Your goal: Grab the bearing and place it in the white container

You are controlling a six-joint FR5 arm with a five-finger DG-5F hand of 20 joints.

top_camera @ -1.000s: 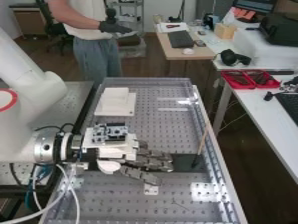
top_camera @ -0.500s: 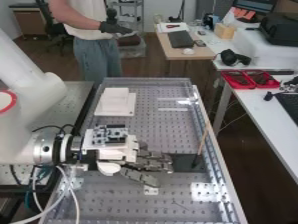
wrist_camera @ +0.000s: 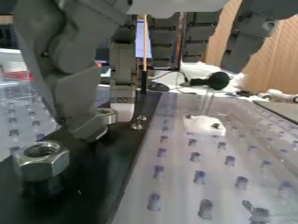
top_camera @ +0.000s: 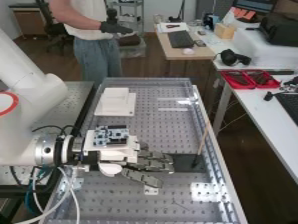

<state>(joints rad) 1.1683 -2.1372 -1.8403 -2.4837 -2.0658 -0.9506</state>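
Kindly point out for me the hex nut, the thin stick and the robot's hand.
Hex nut (wrist_camera: 44,169): wrist view, on its side face.
Thin stick (top_camera: 202,140): high view, on its shaft.
Hand (top_camera: 151,164): high view, on a finger.

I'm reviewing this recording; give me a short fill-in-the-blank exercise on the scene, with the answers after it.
1. In the high view, the hand is mounted on an arm coloured ____.
2. The white container lies nearer to the bench's ____ end than the hand does.
3. In the wrist view, the large hex nut rests on a strip coloured ____.
4. The bench top is dotted with rows of small ____.

Missing words: white; far; black; holes
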